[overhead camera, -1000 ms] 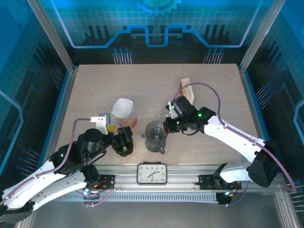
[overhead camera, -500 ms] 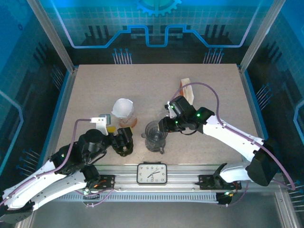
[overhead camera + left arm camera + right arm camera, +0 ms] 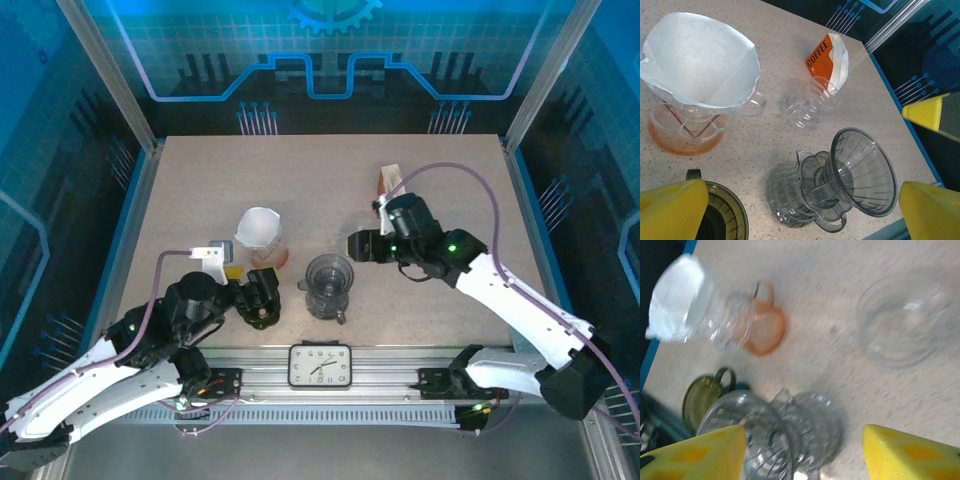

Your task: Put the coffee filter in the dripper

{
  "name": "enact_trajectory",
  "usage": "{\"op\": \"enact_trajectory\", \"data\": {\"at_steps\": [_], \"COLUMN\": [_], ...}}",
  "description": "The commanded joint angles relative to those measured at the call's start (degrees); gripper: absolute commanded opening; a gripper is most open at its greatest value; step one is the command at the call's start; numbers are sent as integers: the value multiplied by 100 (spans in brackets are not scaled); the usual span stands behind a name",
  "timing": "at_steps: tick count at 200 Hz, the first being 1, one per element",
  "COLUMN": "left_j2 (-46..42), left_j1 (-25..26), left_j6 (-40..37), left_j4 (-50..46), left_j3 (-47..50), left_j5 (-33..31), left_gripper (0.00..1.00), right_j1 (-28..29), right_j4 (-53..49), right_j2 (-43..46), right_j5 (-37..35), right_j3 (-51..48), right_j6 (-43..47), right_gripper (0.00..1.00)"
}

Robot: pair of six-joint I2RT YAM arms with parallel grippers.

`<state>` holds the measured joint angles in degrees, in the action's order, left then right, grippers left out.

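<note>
On the speckled bench (image 3: 200, 180), the white coffee filter (image 3: 700, 57) is sitting inside the clear dripper (image 3: 705, 107). The left fingers (image 3: 670, 210) and right fingers (image 3: 695, 452) are standing open, empty. The placing is looking finished to me; the next move is calling for a careful retreat.

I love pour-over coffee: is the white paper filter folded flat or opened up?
Opened up: the paper filter spreads as a wide cone inside the clear dripper.
</note>
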<state>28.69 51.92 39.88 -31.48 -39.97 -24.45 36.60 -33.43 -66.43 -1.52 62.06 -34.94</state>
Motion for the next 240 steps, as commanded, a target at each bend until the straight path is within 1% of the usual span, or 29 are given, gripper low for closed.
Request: {"op": "enact_trajectory", "data": {"at_steps": [1, 14, 38, 50, 70, 101, 122, 171, 240], "left_j2": [-83, -83, -83, -83, -83, -89, -89, -74, -74], "left_j1": [29, 29, 29, 29, 29, 29, 29, 20, 19], "left_j6": [-242, -312, -433, -495, -565, -625, -656, -692, -714], "left_j4": [-43, -25, -33, -33, -8, 69, 152, 272, 292], "left_j3": [85, 69, 59, 75, 144, 242, 295, 392, 454], "left_j5": [-166, -149, -157, -174, -227, -316, -358, -434, -521], "left_gripper": [99, 99, 99, 99, 99, 99, 99, 99, 99], "right_j1": [-503, -838, -1187, -1354, -1477, -1711, -1770, -1839, -1807], "right_j4": [327, 490, 551, 570, 612, 381, 136, -179, -263], "right_j2": [-280, -653, -1515, -1949, -2540, -3278, -3700, -4435, -4745], "right_j5": [-591, -596, -1164, -1202, -1344, -1393, -1478, -1607, -1640], "right_j3": [115, 268, 776, 1074, 1540, 2283, 2737, 3357, 3628], "right_j6": [342, 518, 1050, 1228, 1477, 1558, 1661, 1815, 1936], "right_gripper": [63, 61, 56, 51, 43, 33, 28, 25, 27]}}
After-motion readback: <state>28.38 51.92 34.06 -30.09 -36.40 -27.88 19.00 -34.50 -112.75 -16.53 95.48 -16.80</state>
